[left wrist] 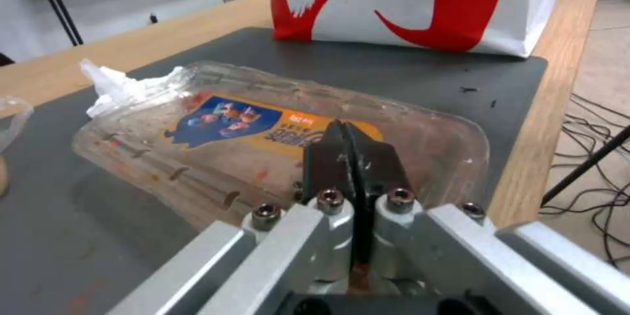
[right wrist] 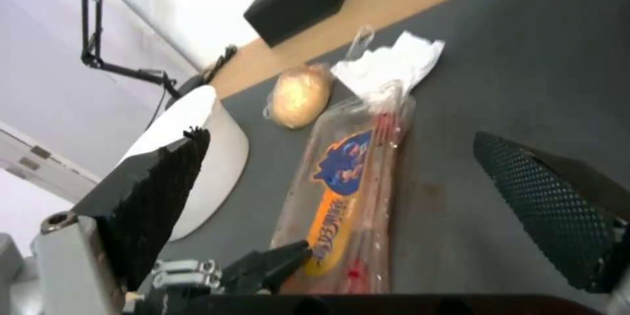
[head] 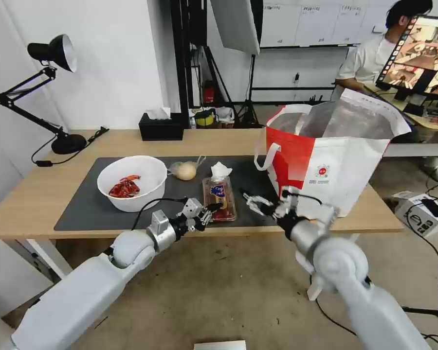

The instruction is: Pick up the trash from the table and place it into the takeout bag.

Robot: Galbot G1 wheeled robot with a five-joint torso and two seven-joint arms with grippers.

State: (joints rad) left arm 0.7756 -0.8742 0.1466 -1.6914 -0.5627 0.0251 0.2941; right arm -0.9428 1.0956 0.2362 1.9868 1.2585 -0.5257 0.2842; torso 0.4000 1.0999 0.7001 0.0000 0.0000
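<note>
Left end effector (left wrist: pixel 348 157): fingers pressed together, empty, at near edge of clear tray (left wrist: pixel 263 142).
Right end effector (right wrist: pixel 367 197): spread wide, just beside tray.
Advice: reopen left, straddle tray rim.

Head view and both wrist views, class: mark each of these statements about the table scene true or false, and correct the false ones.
1. The left gripper is shut at the near edge of the clear hinged plastic tray. True.
2. The right gripper is shut on the crumpled white tissue. False: it is open, beside the tray, holding nothing.
3. The white round bowl holds red shells. True.
4. The takeout bag lies flat on the floor. False: it stands upright on the table.
5. The clear bag around a beige lump is inside the bowl. False: it lies on the dark grey mat beside it.
</note>
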